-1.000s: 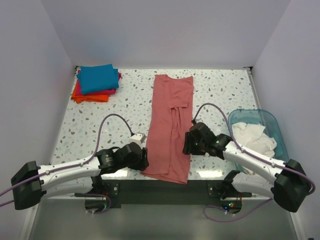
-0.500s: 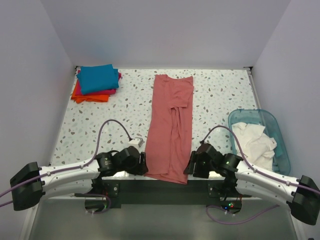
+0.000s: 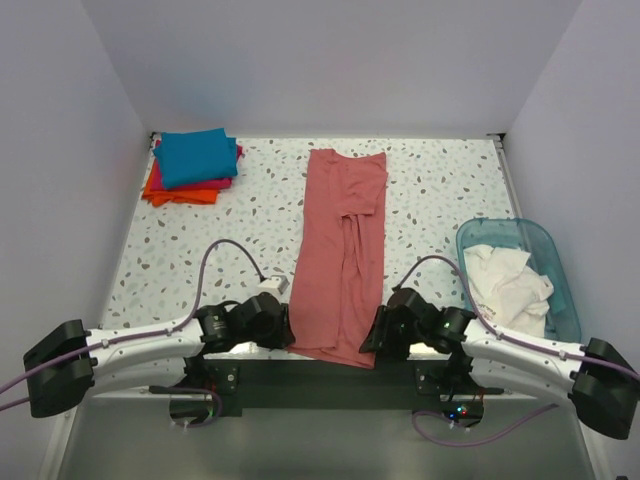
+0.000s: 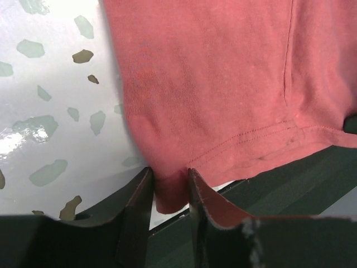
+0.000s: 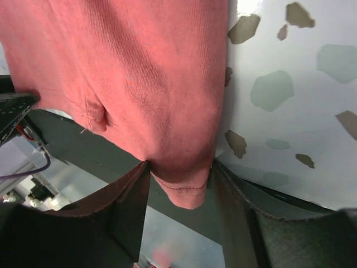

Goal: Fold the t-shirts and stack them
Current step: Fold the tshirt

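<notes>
1. Over at the far-left corner of the speckled white table (image 3: 440, 180) sits the stack. A folded teal-blue cloth t-shirt (image 3: 195, 155) is on top, a magenta-pink folded t-shirt (image 3: 237, 163) peeks out beneath, and an orange folded t-shirt (image 3: 178, 192) is at the bottom.
2. At the near edge, the left gripper (image 4: 169, 184) has its jaws pinched on the near-left hem corner of the large salmon-red cloth t-shirt (image 3: 340, 250).
3. That shirt lies as a long strip down the table's middle, hem spilling over the near edge.
4. The right gripper (image 5: 179, 180) straddles the near-right hem corner. Cloth fills the gap, but the jaws stand wider, so I cannot tell whether it truly squeezes. I'd secure that bite first.
5. For a clean fold, raise both corners together and level, with the hem taut between them. Then carry it toward the far edge and lay it down square.
6. By the right edge, the translucent blue plastic tub (image 3: 530, 228) holds crumpled white cloth (image 3: 510, 280), so the right arm should swing clear of it.
</notes>
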{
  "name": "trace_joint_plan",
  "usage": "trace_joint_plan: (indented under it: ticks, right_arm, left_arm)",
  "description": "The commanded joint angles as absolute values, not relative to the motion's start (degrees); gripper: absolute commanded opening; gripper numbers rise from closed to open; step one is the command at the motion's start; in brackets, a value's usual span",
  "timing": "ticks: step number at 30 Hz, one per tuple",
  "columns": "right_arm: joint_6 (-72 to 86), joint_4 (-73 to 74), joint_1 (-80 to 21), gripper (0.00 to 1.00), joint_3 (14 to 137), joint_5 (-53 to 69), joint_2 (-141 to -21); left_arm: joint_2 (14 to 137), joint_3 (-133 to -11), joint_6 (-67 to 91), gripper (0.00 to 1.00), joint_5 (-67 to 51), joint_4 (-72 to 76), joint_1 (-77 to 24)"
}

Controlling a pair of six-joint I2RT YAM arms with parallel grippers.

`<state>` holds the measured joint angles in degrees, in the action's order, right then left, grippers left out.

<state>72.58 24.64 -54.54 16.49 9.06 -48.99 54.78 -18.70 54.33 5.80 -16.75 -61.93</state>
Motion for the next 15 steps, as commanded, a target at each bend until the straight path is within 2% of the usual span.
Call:
trace_joint_plan:
  ticks: [1, 2, 4, 5, 6, 8, 9, 15]
  right_arm:
    - [72.78, 23.20, -55.46, 0.51, 15.12, 9.76, -52.37]
    - [72.43, 23.20, -55.63, 0.48, 15.20, 9.67, -52.47]
    - [70.41, 24.16, -55.63, 0.40, 15.90, 8.62, -52.56]
    - [69.44, 27.04, -55.55, 0.27, 17.56, 8.00, -52.21]
    - [66.82, 28.81, -55.63, 0.18, 18.71, 7.39, -52.03]
    - [63.91, 32.76, -55.55, 0.03, 22.56, 5.54, -51.59]
    - [60.85, 36.00, -55.63, 0.00, 23.72, 5.28, -51.07]
    - [55.28, 43.94, -59.22, 0.00, 28.91, 5.72, -50.63]
  left_arm:
    - [56.60, -16.00, 54.14, 0.35, 3.96, -16.70, -62.23]
    - [56.51, -16.00, 54.05, 0.31, 3.69, -16.44, -62.23]
    - [56.25, -15.91, 53.97, 0.15, 2.38, -16.26, -62.31]
    - [55.99, -15.91, 53.79, 0.09, 1.94, -16.17, -62.40]
    - [55.38, -16.08, 53.70, 0.00, 0.98, -16.61, -62.75]
    - [54.50, -16.96, 53.88, 0.00, 0.35, -17.57, -63.19]
    - [53.27, -17.31, 54.05, 0.00, 0.26, -19.14, -63.89]
    - [49.40, -19.86, 56.25, 0.00, -0.62, -23.72, -67.75]
